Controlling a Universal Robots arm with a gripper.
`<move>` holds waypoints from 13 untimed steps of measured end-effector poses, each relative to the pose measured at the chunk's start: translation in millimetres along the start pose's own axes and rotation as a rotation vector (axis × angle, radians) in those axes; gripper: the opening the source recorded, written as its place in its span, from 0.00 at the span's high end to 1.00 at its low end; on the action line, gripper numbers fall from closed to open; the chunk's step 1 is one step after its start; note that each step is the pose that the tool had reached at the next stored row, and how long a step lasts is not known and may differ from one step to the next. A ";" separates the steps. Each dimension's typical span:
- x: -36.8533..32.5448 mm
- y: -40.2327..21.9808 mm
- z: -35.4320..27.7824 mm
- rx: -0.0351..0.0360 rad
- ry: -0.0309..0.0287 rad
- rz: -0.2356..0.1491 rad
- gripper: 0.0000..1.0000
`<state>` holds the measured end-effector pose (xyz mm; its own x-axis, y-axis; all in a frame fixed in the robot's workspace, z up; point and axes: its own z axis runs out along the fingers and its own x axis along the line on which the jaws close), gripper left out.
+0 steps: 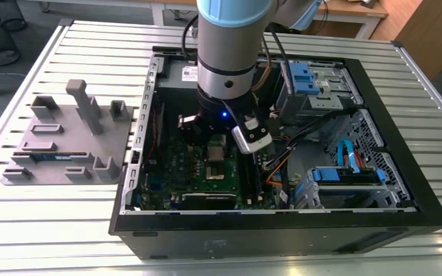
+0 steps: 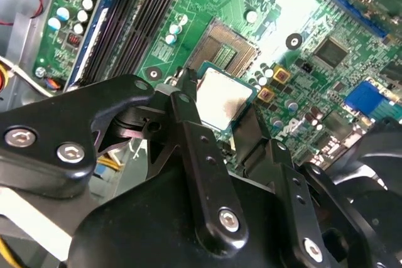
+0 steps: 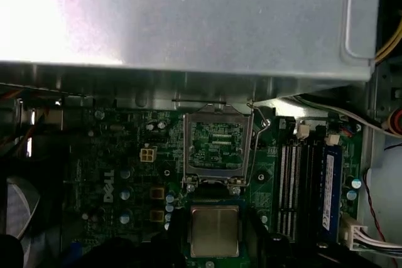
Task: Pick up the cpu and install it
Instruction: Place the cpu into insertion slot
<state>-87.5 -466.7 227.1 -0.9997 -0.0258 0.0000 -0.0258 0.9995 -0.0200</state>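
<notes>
Silvery cpu (image 2: 227, 94) clamped in the black pincer (image 2: 217, 108) — hovering just beside the open socket (image 2: 229, 45).

A big silver table (image 1: 52, 230) made of long metal strips holds everything. A black computer box (image 1: 267, 233) lies flat on it with its side open. Next to it, toward the exterior view's left, sits a grey tray (image 1: 67, 135) with bumps and slots. One slot may hold a thin blue-green stick (image 1: 52, 155).
</notes>
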 end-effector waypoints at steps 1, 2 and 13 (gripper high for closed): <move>0.0 -1.1 1.2 -0.0001 0.0014 0.000 0.53; 0.0 -2.2 2.5 -0.0002 0.0029 0.000 0.53; -0.1 -12.3 14.7 -0.0002 0.0051 0.003 0.53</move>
<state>-87.1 -479.3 212.7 -0.9997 -0.0230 0.0051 -0.0231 0.9995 -0.0198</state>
